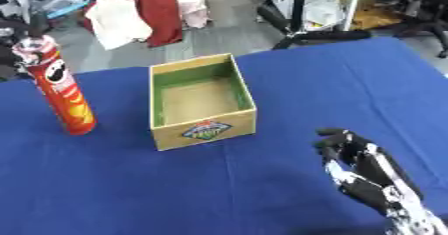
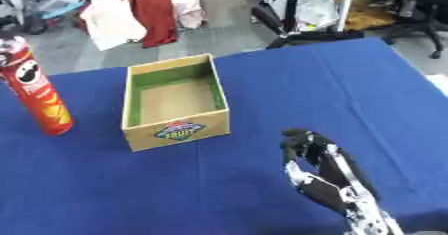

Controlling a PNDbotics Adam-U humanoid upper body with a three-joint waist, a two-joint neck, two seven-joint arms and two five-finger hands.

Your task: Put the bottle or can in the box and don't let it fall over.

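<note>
red can upright on the blue table, well left of the box. box open-topped, green-lined, empty, label on the near wall. right hand low at the right, above the cloth, fingers relaxed and a bit bent at the tips, holding nothing. left hand at the far left, fingers at the top of the can. nothing grasped yet; task looks under way. main risk: tall, narrow can, high centre of mass, so tips easily. likely causes: a finger brushing the top or side on approach before the grip closes; grabbing too high or too low so it pivots in the hand; coming in from the right and crossing over the box, which could catch a wall and drag the box out of place. second risk at placement: bottom edge landing on the rim instead of the floor, or release while tilted, and over it goes, inside or out. box walls look low against the can's height, so little support once inside; needs to go down flat and vertical before letting go. also close to the left table edge, so a nudge outward could send it off.
</note>
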